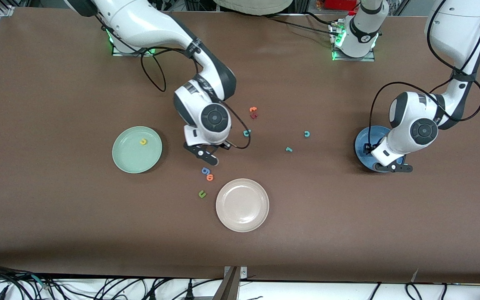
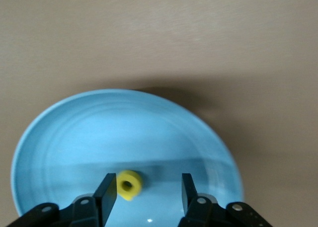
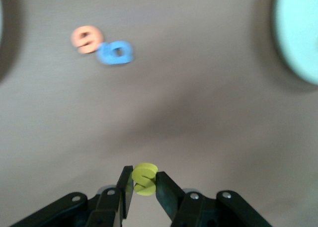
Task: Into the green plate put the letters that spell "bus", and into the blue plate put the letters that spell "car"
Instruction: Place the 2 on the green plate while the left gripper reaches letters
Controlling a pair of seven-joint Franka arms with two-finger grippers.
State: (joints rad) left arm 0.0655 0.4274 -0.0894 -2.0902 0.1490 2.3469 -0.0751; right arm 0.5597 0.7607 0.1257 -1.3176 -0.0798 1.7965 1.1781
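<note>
Letters lie scattered around the middle of the table in the front view, with the green plate (image 1: pixel 137 150) at nine o'clock, the blue plate (image 1: pixel 363 141) at three and a beige plate (image 1: pixel 242 205) at six. The yellow u (image 1: pixel 143 142) already sits in the green plate. The teal b (image 1: pixel 246 133), r (image 1: pixel 288 149) and c (image 1: pixel 306 133) wait on the cloth near the centre. The right gripper (image 1: pixel 208 157) hangs over bare table just by the blue g (image 1: pixel 205 170) and orange e (image 1: pixel 210 177), while the left gripper (image 1: pixel 392 167) is over the blue plate. In the left wrist view, the yellow a (image 2: pixel 129 185) lies in the blue plate, close against one finger (image 2: pixel 107 194); the jaws stand parted, so the letter looks released. In the right wrist view, the right gripper is clenched on the yellow s (image 3: pixel 144 178), lifted over the cloth, with the g, the e and an edge of the green plate in sight. Two steps look to be in hand: dropping the a and carrying the s. Next, the right arm likely needs to travel toward nine o'clock and let go over the green plate. The left arm should rise clear without dragging the a and go for the c or r.
</note>
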